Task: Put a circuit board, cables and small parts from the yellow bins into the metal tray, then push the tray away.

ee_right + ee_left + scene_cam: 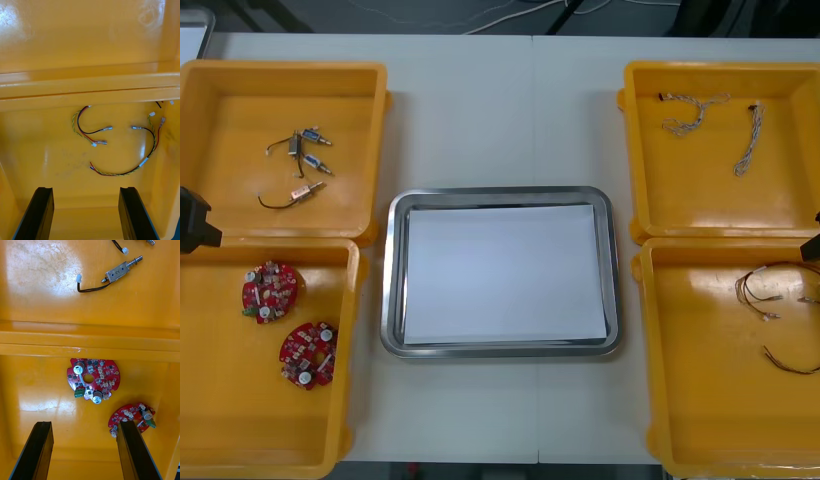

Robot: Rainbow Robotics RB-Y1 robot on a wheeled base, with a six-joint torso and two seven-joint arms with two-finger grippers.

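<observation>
Right wrist view, right gripper point(85, 189) wide over perhaps red-yellow cables point(92, 129), left gripper point(84, 423) wide

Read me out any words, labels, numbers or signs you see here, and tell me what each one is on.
No readable text anywhere.
circuit boards: any markings are too small to read.
small metal part: no legible marking.
metal tray: white inside, blank.
yellow bins: no labels visible.
left gripper over the boards and right gripper over the red and yellow cables, both open: no lettering.

Circuit board point(133, 414) partly behind left pincer point(84, 423)
</observation>
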